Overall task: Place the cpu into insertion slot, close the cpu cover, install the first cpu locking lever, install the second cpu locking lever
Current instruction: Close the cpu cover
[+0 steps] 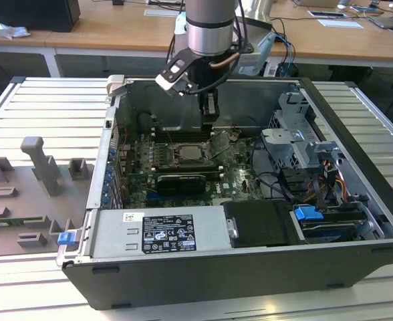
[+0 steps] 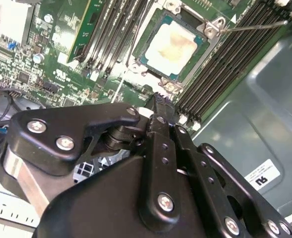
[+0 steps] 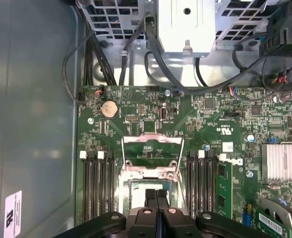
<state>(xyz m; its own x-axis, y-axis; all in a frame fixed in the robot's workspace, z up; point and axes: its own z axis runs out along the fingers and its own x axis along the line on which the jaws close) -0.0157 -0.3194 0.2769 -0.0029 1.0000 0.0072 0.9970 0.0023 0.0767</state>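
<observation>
Green motherboard [image 1: 240, 177] lines the floor of the open computer case [image 1: 357, 134], which lies on a grey slatted table [image 1: 43, 114] in the middle of the exterior view. The arm comes down from the upper middle of that frame, and its black gripper [image 1: 210, 124] points down into the case just behind the insertion slot [image 1: 213, 159].

The cpu [image 2: 173, 43], its metal top silvery-beige, lies flat inside the slot's silver frame. In the first wrist view the cpu cover [image 3: 136, 174] is not shut: it stands tilted up on its hinge, and green board shows through its square cut-out. A thin wire locking lever [image 2: 255, 26] reaches from one corner of the slot out across the long black memory slots [image 2: 225, 54].

In both wrist views the jaws are pressed together with nothing seen between them. The fingertips [image 2: 159, 98] hang near the slot's frame, but above it and not touching it.

Toward the lower middle of the exterior view a long black graphics card [image 1: 181, 182] lies in front of the slot, and a silver power supply [image 1: 156, 234] sits nearer the frame's bottom. A metal drive cage [image 1: 297, 144] stands on the exterior view's right, and grey fixture blocks [image 1: 39, 167] rest on the table at the exterior view's left.
</observation>
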